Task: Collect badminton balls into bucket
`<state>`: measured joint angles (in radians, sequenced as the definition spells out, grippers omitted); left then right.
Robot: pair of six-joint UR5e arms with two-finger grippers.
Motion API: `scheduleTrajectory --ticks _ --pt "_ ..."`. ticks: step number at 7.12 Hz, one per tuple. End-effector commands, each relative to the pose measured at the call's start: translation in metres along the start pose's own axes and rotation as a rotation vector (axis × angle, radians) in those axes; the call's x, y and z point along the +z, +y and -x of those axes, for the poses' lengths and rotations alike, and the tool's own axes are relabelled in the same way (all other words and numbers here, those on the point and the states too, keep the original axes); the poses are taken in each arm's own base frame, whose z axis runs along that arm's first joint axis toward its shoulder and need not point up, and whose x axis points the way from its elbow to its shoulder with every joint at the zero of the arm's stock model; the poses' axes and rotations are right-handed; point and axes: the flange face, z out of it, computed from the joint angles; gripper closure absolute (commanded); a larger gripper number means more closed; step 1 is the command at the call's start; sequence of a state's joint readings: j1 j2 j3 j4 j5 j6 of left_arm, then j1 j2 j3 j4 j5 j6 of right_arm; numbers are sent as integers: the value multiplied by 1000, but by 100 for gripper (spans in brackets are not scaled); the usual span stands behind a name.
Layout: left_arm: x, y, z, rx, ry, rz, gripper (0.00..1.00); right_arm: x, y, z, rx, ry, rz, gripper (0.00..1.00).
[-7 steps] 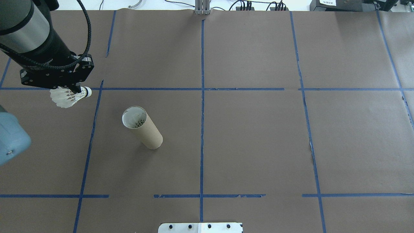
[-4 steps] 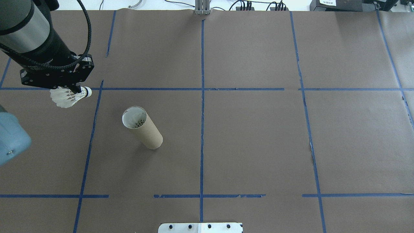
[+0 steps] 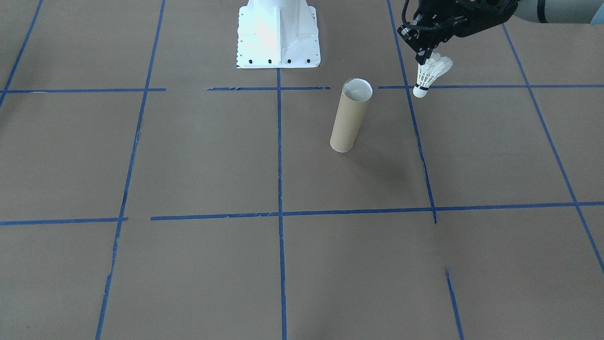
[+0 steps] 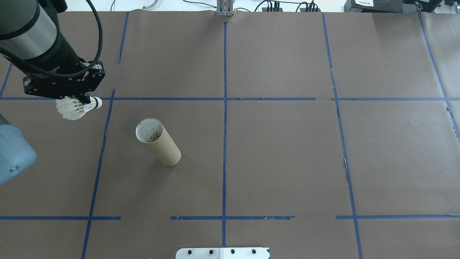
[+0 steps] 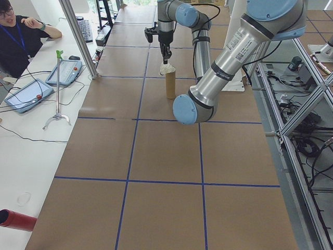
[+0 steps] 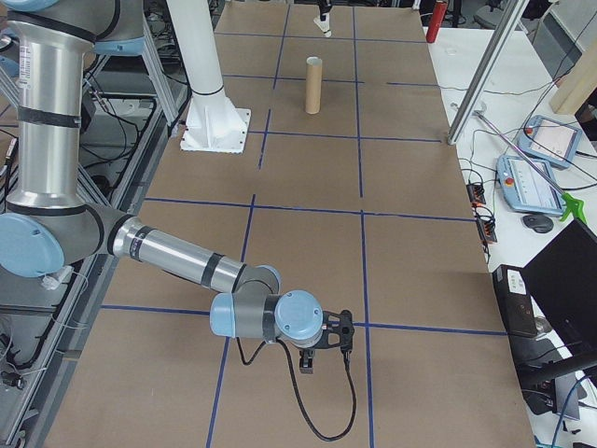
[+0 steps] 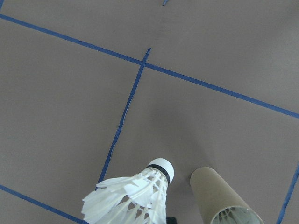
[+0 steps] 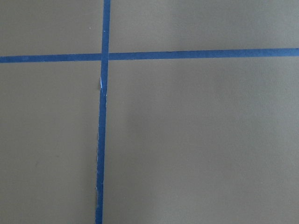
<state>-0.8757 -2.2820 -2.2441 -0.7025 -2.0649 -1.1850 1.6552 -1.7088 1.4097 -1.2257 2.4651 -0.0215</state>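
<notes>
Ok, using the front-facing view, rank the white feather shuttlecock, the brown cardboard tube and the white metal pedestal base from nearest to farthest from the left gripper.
1. White feather shuttlecock: held in the left gripper, cork tip down.
2. Brown cardboard tube: upright, to the view's left of the gripper.
3. White metal pedestal base: farther left, at the top edge.

Brown paper (image 4: 280,151) covers the table, marked into squares by lines of blue tape (image 4: 224,118) (torn and gapped in places). A white metal base plate (image 3: 278,35) stands bolted near the table's edge. Along the side bench sit two tablets (image 5: 25,95) with blue frames, a keyboard (image 5: 85,29), a small stand with a green tip (image 5: 58,88) and a red cylinder (image 5: 15,220). A person in a dark top (image 5: 18,39) sits at that bench. Cables (image 4: 273,5) run along the far edge.
</notes>
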Motion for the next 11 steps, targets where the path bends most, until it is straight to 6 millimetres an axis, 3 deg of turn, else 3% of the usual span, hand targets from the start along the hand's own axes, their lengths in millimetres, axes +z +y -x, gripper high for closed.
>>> scheduleTrajectory --ticks 1,5,8,11 --pt "6 8 -12 10 -20 26 100 0 0 0 0 0 0 0" --pt "6 36 -83 48 -65 89 100 0 0 0 0 0 0 0" --pt "2 35 -120 47 -90 99 100 0 0 0 0 0 0 0" --pt "20 44 -122 60 -119 119 100 0 0 0 0 0 0 0"
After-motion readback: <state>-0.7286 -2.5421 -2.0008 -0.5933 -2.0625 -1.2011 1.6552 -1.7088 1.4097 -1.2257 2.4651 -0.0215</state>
